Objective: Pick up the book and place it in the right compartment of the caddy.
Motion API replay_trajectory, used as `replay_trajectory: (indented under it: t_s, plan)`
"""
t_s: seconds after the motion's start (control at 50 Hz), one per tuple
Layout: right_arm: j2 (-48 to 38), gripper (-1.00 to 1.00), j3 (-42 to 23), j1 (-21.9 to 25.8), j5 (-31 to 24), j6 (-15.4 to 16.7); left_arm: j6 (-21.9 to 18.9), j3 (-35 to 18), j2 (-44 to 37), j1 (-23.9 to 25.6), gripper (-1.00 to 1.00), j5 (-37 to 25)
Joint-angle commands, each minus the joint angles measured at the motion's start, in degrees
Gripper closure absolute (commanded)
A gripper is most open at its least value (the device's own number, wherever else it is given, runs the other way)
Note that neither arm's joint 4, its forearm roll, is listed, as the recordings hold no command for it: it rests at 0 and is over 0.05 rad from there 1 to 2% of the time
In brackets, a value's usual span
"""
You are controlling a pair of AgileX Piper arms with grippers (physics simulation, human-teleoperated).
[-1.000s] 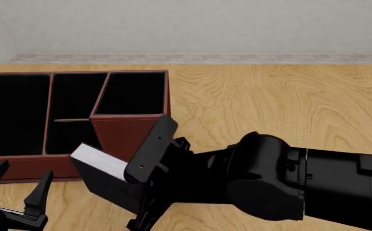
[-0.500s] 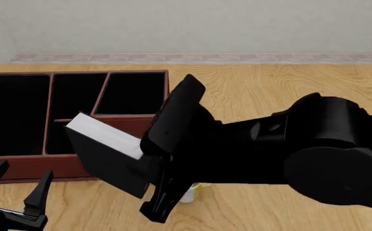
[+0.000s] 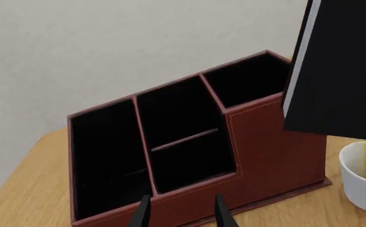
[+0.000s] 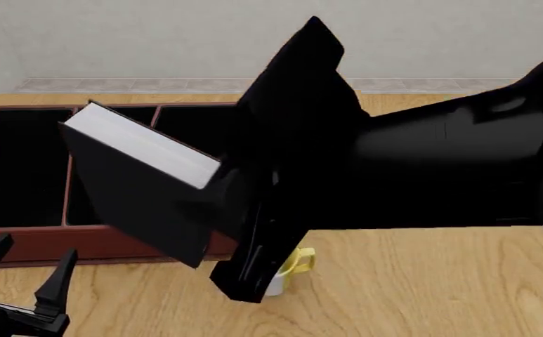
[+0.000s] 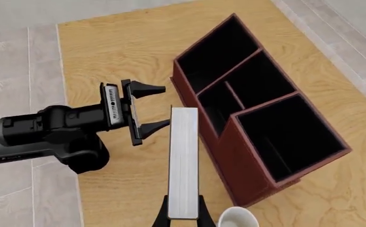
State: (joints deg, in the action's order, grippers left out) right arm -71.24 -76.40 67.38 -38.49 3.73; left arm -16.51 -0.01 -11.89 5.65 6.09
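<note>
Right gripper (image 5: pixel 183 215) clamps book (image 4: pixel 135 189) | page edge up, tilted | left gripper (image 4: pixel 27 270) spread

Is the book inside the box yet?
No. The book is in the air, gripped by the right pincer; the right compartment is empty.

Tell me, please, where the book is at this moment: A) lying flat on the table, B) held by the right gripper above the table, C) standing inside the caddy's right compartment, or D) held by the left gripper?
B: the right gripper is shut on the book and holds it in the air, outside the caddy, while the left gripper is open and holds nothing.
</note>
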Motion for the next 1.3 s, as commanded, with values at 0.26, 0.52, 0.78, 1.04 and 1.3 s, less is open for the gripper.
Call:
replay_trajectory:
  t_s: [0.26,0.52,0.78,1.04,1.3]
  plan:
    - [1.2,1.0,-13.5,-0.6,-8.5,1.3,-0.2,0.0,0.4,0.1,-1.0,-0.4]
    - [-1.4,1.0,-21.9,-2.3,-12.1,1.6,0.3,0.0,-0.7,-0.1,-1.0,0.5]
    - [-2.8,1.0,-26.2,-5.6,-13.8,2.8,0.2,0.0,0.2,0.0,-1.0,-0.4]
    - [-5.7,1.0,-28.1,-8.3,-12.6,3.2,0.3,0.0,-0.1,0.0,-1.0,-0.1]
    - [-9.1,1.0,-24.3,-11.7,-9.5,4.0,0.8,0.0,-0.2,-0.3,-1.0,0.0]
